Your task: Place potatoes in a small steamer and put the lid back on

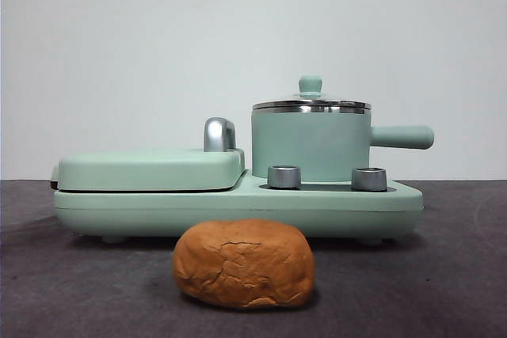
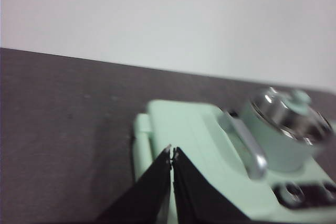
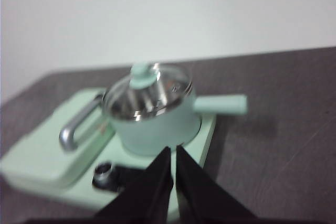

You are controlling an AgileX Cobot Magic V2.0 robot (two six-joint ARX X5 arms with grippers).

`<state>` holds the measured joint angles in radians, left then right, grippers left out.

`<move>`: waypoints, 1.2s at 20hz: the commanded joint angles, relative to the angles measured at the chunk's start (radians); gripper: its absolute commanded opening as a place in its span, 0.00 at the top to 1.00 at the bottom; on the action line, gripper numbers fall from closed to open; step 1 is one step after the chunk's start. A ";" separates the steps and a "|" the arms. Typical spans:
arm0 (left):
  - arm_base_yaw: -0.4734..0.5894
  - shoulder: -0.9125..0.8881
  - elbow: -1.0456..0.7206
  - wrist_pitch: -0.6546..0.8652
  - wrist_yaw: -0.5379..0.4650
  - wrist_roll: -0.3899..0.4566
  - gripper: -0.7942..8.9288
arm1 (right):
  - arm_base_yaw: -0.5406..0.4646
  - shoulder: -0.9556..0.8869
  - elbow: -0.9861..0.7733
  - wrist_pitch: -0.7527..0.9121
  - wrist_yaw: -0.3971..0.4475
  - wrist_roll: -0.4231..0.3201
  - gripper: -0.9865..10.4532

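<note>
The lid (image 1: 310, 104) is seated on the small steamer (image 1: 310, 146), and the potato (image 1: 244, 264) lies on the table (image 1: 444, 275) in front. The left end effector (image 2: 172, 153) and right end effector (image 3: 174, 153) are held aloft, both closed together on nothing. The small knob (image 3: 140, 75) could be missed or slipped off, and the potato, nearly pot-wide, could be jammed on the rim.

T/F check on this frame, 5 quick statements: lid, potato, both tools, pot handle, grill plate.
1. The lid sits on the small steamer. True.
2. The potato is inside the steamer. False: it lies on the table in front of the appliance base.
3. The left tool holds the potato. False: its jaws are shut on nothing, above the grill plate; the right tool is also shut and empty, near the steamer.
4. In the front view the steamer's side handle points right. True.
5. The grill plate is propped open. False: its top lies flat and closed.
</note>
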<state>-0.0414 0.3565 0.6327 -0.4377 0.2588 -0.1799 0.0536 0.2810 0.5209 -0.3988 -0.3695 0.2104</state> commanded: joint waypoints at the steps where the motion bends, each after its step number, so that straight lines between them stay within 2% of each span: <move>1: 0.001 0.079 0.074 -0.058 0.092 0.130 0.91 | 0.003 0.071 0.055 -0.050 -0.045 -0.154 0.90; 6: -0.003 0.197 0.150 -0.144 0.241 0.236 0.91 | 0.003 0.176 0.125 -0.136 -0.076 -0.335 0.90; 13: -0.047 0.316 0.172 -0.160 0.318 0.388 0.91 | 0.005 0.274 0.167 -0.194 -0.076 -0.594 0.90; 15: -0.068 0.343 0.174 -0.161 0.318 0.460 0.91 | 0.014 0.283 0.167 -0.197 -0.075 -0.635 0.90; 18: -0.097 0.366 0.174 -0.160 0.317 0.560 0.78 | 0.029 0.287 0.167 -0.209 -0.070 -0.692 0.87; 20: -0.110 0.373 0.174 -0.159 0.314 0.587 0.67 | 0.037 0.288 0.167 -0.212 -0.062 -0.697 0.75; 22: -0.121 0.376 0.174 -0.152 0.310 0.587 0.64 | 0.039 0.288 0.167 -0.212 -0.038 -0.685 0.65; 24: -0.127 0.375 0.174 -0.141 0.309 0.587 0.64 | 0.039 0.286 0.167 -0.212 -0.021 -0.668 0.64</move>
<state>-0.1654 0.7258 0.7830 -0.5941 0.5678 0.3798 0.0910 0.5644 0.6716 -0.6170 -0.3946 -0.4580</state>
